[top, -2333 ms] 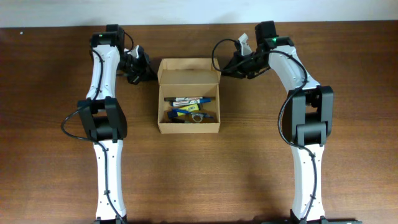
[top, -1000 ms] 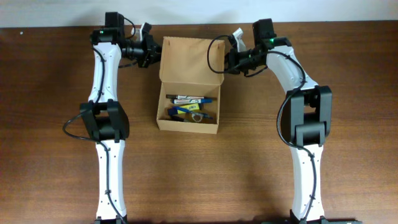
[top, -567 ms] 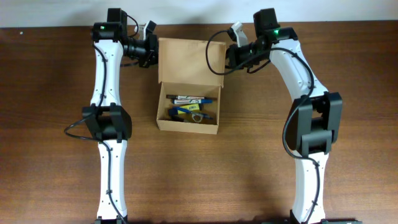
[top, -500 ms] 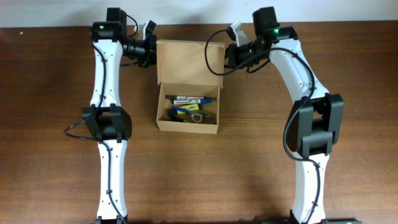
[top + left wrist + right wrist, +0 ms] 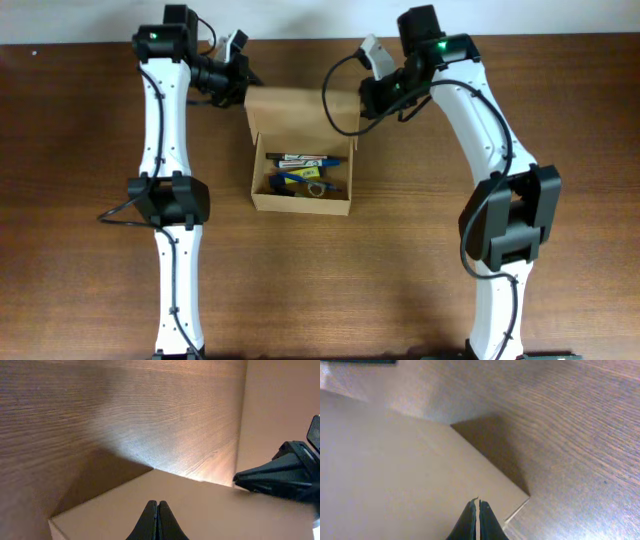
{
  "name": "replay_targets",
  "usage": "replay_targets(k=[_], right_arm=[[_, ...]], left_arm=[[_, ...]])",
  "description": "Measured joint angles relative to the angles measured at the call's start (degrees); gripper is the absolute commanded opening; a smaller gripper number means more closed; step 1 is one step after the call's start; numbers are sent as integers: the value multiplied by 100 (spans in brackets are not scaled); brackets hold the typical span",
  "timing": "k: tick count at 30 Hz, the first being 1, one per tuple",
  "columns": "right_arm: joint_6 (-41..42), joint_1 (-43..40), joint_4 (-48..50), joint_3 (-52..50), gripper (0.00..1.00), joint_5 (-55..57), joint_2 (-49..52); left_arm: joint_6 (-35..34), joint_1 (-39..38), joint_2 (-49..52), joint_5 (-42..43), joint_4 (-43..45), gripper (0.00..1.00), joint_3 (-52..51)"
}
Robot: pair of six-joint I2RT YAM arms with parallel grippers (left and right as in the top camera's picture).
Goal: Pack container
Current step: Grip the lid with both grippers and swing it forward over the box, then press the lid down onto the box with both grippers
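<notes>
I have both arms reaching in at the far end of the box (image 5: 301, 180), one from each side. The left pincer (image 5: 243, 86) is at the left corner of the lid (image 5: 300, 110) and the right pincer (image 5: 363, 100) at the lid's right edge. Both are pressed tight with nothing between them. The box sits open on the brown wood table (image 5: 420, 250), with pens (image 5: 305, 160) inside. Each wrist view shows lid and table, and I cannot tell if the tips touch the cardboard.

Pens (image 5: 310, 162) lie inside the container (image 5: 300, 204) on the table (image 5: 400, 285).
</notes>
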Motion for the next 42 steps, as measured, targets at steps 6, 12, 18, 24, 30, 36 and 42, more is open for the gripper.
replay_targets(k=[6, 12, 18, 24, 30, 36, 42], right_arm=[[-144, 393, -249, 0, 4, 452, -417], [-197, 605, -640, 0, 4, 935, -551], [-297, 702, -1029, 0, 4, 1421, -555], [-326, 944, -1497, 0, 4, 2035, -612], [-332, 1281, -1853, 0, 4, 2524, -905], [-332, 1414, -1956, 0, 4, 2717, -1309], [-328, 1414, -1978, 0, 4, 2776, -1471]], left_arm=[[92, 0, -664, -190, -2, 2, 0], [133, -68, -1001, -671, -2, 2, 0], [153, -428, -1099, -1567, -4, 2, 0], [155, -933, -1196, -2415, -4, 2, -9], [173, -1174, -1888, -3204, -7, 2, -507], [175, -1244, -3265, -3893, -15, 2, -1797], [269, -1287, -4522, -4157, -31, 2, -3790]])
